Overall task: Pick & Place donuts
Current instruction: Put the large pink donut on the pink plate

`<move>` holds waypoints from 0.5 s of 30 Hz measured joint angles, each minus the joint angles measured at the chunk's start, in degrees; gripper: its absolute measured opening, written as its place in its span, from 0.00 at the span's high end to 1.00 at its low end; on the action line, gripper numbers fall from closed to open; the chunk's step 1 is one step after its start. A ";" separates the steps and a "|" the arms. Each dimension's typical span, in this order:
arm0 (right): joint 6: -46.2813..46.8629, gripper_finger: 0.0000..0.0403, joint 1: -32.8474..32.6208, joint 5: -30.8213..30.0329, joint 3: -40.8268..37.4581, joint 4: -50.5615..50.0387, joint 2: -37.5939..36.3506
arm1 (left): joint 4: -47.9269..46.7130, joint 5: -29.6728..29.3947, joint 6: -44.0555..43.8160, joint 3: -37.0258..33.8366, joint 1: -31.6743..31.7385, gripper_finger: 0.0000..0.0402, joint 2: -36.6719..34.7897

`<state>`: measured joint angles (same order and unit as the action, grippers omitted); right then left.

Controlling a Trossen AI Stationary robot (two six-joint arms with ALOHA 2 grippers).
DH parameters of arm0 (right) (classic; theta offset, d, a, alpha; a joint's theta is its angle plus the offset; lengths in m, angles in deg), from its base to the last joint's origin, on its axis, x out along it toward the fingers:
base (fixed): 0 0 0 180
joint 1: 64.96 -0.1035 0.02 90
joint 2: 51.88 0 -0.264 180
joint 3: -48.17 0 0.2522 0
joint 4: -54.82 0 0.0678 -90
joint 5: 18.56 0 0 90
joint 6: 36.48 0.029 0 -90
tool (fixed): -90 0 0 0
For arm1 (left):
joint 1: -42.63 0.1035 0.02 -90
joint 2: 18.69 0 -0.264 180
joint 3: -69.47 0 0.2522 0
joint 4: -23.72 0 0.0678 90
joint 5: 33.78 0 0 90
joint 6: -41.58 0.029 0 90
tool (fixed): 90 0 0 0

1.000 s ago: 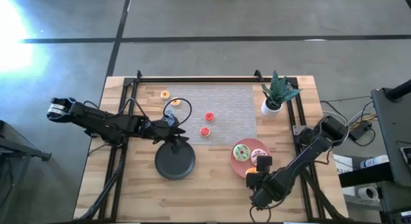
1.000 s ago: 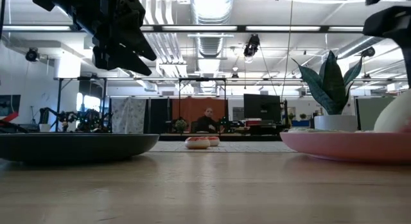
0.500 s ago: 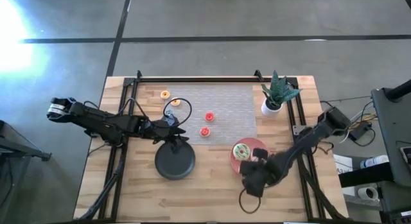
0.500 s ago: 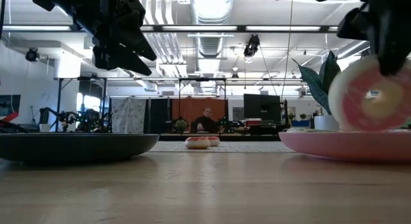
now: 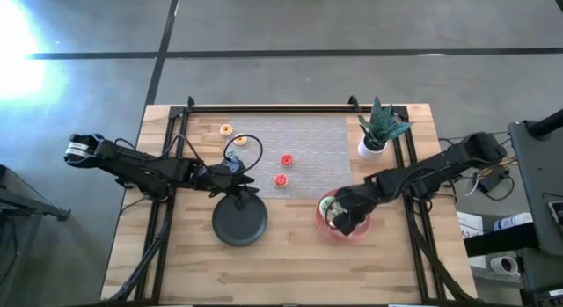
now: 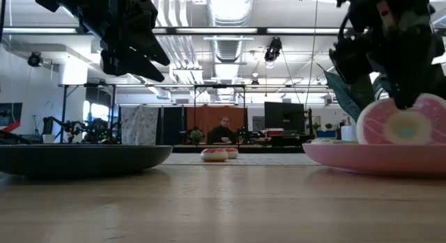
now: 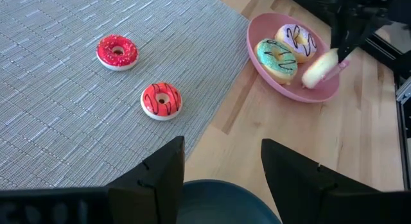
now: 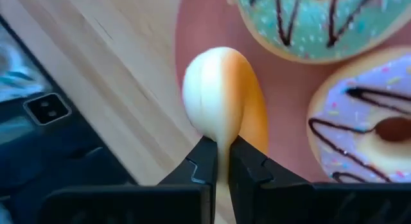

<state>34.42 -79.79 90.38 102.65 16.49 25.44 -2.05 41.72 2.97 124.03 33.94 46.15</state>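
Note:
My right gripper (image 5: 339, 217) is shut on a pink-frosted donut (image 6: 401, 121) that stands on edge over the pink plate (image 5: 327, 230). A green donut (image 7: 277, 60) and a pale donut with dark stripes (image 7: 297, 41) lie flat in that plate. Two red donuts (image 7: 117, 52) (image 7: 161, 99) lie on the grey mat (image 5: 299, 144). Two tiny orange ones (image 5: 226, 129) (image 5: 240, 141) lie at the mat's far left. My left gripper (image 7: 221, 172) hangs open above the far rim of the black plate (image 5: 239, 221), with nothing between its fingers. My right gripper pinches the pink donut's rim (image 8: 218, 137) between its two fingers, where the donut narrows in. The fingers come from above, pointing down. The donut stands on edge below them, its frosted face toward the table's near edge. I cannot tell whether its lower rim (image 6: 401, 142) touches the pink plate.
A potted plant (image 5: 378, 131) stands at the table's far right, behind the pink plate. A black frame rail (image 5: 264, 107) runs along the far edge. Bare wood lies along the near edge.
My right gripper has swung from the near side of the pink plate toward the table's far edge and stands over the plate. The pink donut has come with it, rising on edge and then sinking lower toward the plate.

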 joint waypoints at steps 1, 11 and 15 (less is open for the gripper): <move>0.82 0.97 0.41 1.15 -1.06 1.05 -0.28 | 0.00 0.00 0.00 0.00 0.00 0.55 0.00; 0.59 0.85 1.02 -5.86 -0.03 -7.34 -0.49 | 0.00 -0.02 0.00 0.00 0.00 0.55 0.00; -2.46 0.76 1.00 -9.67 2.13 -14.17 -0.47 | 0.00 -0.75 0.00 0.00 0.01 0.55 0.00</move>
<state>31.96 -78.79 80.71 104.79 2.32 24.98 -2.05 40.97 2.97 124.03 33.95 46.15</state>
